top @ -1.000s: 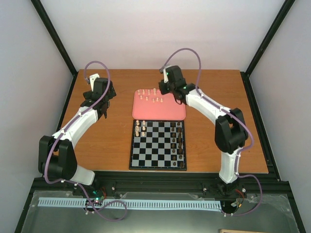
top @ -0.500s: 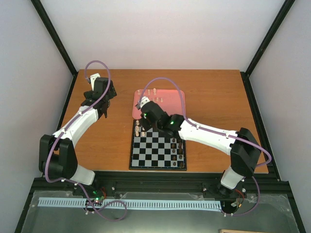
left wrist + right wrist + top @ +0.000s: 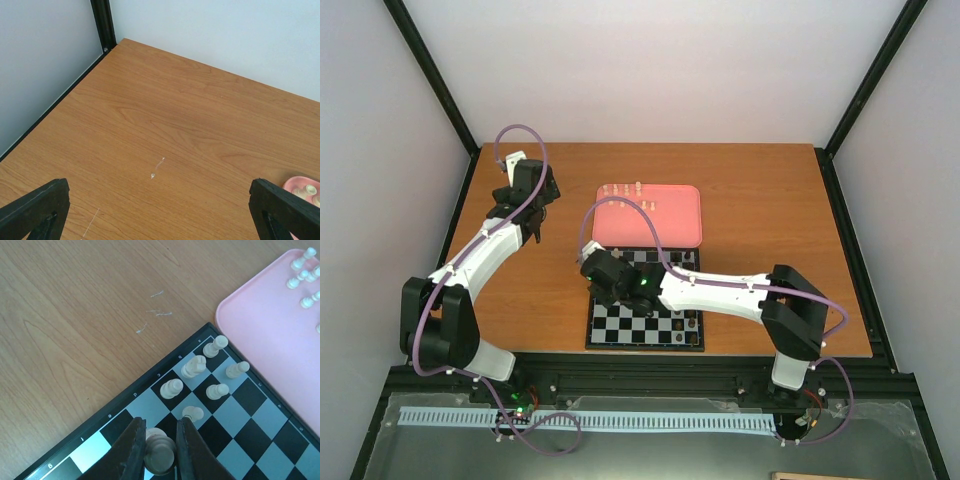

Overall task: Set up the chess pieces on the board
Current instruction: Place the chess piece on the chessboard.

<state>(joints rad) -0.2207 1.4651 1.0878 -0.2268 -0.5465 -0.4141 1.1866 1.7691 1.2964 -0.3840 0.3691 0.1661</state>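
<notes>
The right hand (image 3: 159,437) is nearly closed. Its two dark fingers (image 3: 131,452) pinch a cream piece (image 3: 160,452) by its sides, and the piece stands upright between them. The hand hangs low over the board (image 3: 232,415), close to the board's left edge in the overhead view. Whether the base of the piece touches the square under it cannot be told.

Just past the fingertips stands a smaller cream piece (image 3: 192,413), very near the right-side finger. Farther ahead of the hand, five more cream pieces (image 3: 193,366) stand in two short rows toward the board's corner, all upright and apart from one another. Beyond that corner, ahead and to the right of the hand, a pink tray (image 3: 260,325) lies just beside the board. The tray pieces (image 3: 300,277), cream too, stand on its far part. To the left of the hand is bare bench (image 3: 65,330) with a few pale scratches.

From above, the right arm lies across the middle of the board and hides several squares. Dark pieces (image 3: 692,320) stand along the board's edge on the side away from the hand.

The left hand (image 3: 157,200) is spread wide and holds and touches nothing. It hangs above bare bench, well apart from the board. A corner of the tray shows beside the finger at the right of its wrist view.
</notes>
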